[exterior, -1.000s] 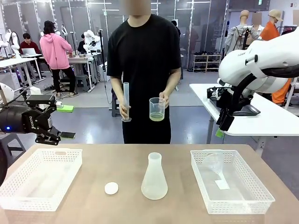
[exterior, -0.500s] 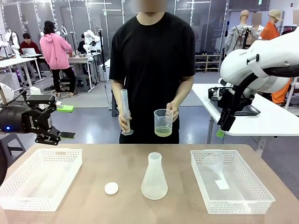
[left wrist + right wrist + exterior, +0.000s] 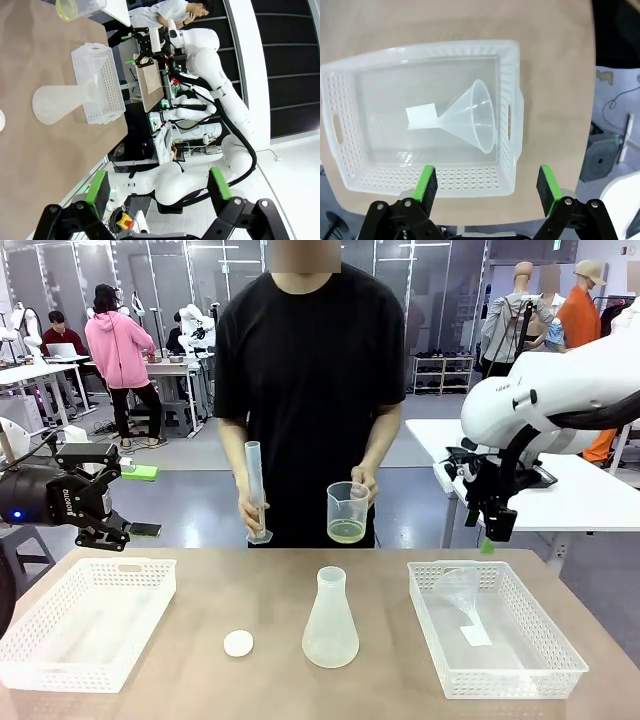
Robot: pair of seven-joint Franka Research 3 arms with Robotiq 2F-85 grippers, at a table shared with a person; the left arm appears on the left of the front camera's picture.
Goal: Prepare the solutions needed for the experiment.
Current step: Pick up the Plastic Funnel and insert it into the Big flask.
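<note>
Lower now, your right hand hangs spread above the basket holding 1 funnel; left hand spread too. The solution sits shallow in the person's beaker, near the surface's far edge.

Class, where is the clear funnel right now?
In the front view the funnel lies in the white basket at the table's right, right of the flask.

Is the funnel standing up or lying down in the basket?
Lying down. The funnel rests on its side in the white basket, its wide mouth facing sideways.
</note>
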